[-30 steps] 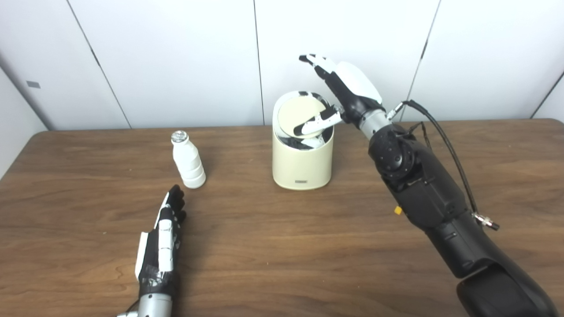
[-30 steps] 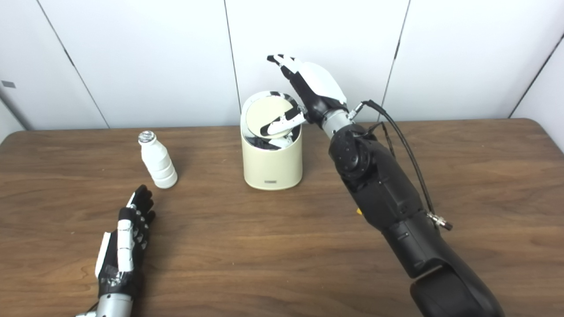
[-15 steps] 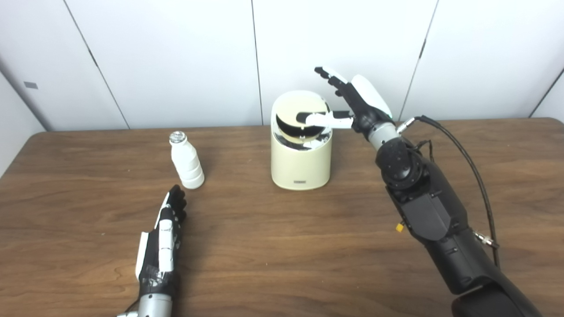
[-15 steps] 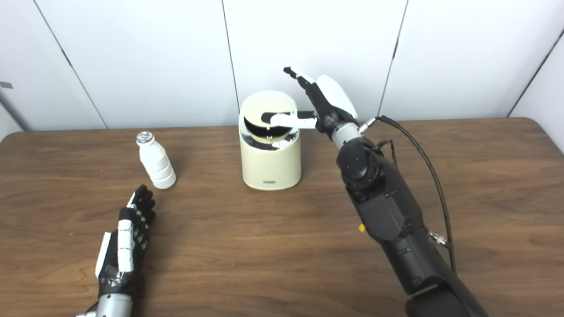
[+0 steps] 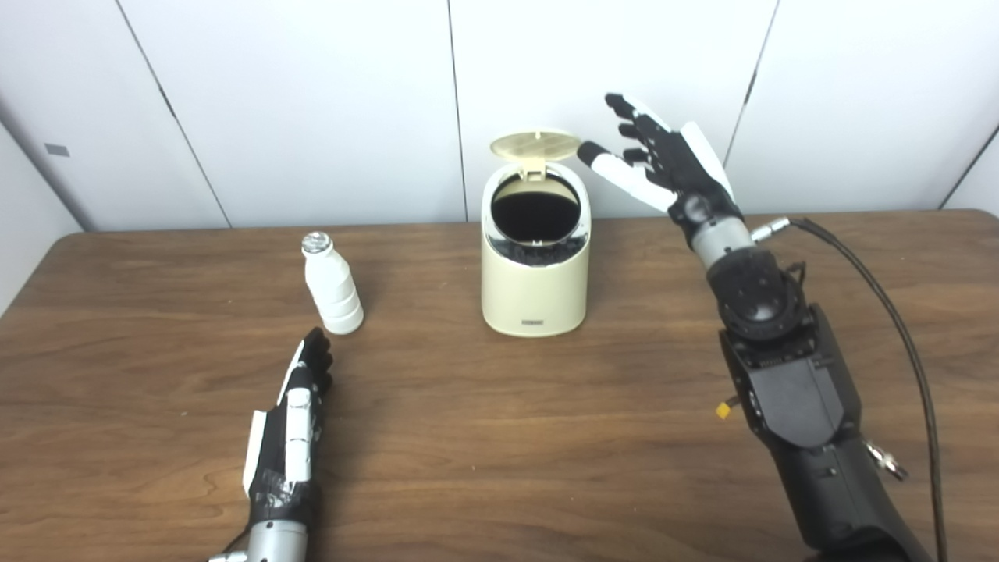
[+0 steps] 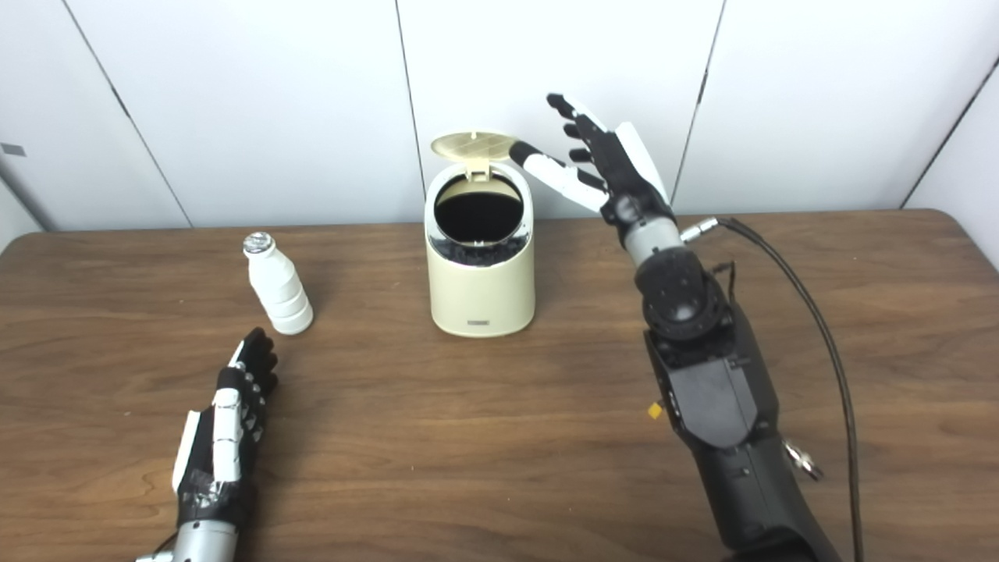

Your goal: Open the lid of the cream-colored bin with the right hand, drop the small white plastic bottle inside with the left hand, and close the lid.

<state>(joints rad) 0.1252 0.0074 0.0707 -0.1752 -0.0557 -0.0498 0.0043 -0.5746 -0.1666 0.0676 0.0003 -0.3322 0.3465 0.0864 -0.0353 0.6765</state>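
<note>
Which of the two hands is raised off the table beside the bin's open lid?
The right hand: it is up in the air, fingers spread, next to the raised lid. The left hand is held lower, above the table, short of the bottle.

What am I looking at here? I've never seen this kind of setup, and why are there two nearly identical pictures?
The two pictures come from two cameras side by side on a humanoid robot's head, so they show one scene from slightly different spots. The dark arms reaching in from below are the robot's own. On the wooden table stand a cream-colored bin, its lid flipped up so the dark inside shows, and a small white bottle standing upright. The right hand is raised beside the lid with fingers spread, holding nothing. The left hand is held above the table just short of the bottle, also empty.
</note>
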